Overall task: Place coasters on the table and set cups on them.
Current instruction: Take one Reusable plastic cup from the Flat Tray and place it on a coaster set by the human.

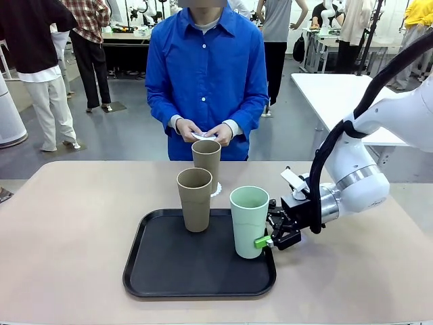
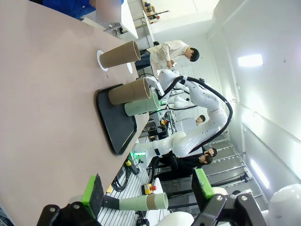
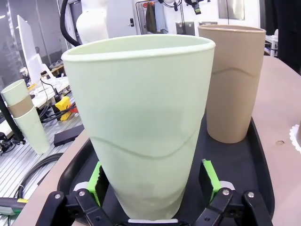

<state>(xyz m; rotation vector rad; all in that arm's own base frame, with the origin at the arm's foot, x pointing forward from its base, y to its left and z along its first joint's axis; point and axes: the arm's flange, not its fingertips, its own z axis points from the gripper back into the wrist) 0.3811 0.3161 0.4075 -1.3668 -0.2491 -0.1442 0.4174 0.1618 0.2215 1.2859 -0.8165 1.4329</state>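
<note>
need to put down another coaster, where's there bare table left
Widest bare stretch: the table left of the black tray. Also free: the table on either side of the far tan cup. Crowded: the tray's middle and right, where the mint cup, the near tan cup and the right gripper sit close.

The right arm [image 1: 353,177] reaches in from three o'clock with its wrist level and the right gripper [image 1: 272,231] pointing toward nine o'clock, jaws spread wide, while the left gripper [image 2: 146,188] likewise holds its green-padded fingers [image 2: 92,189] wide apart.
</note>
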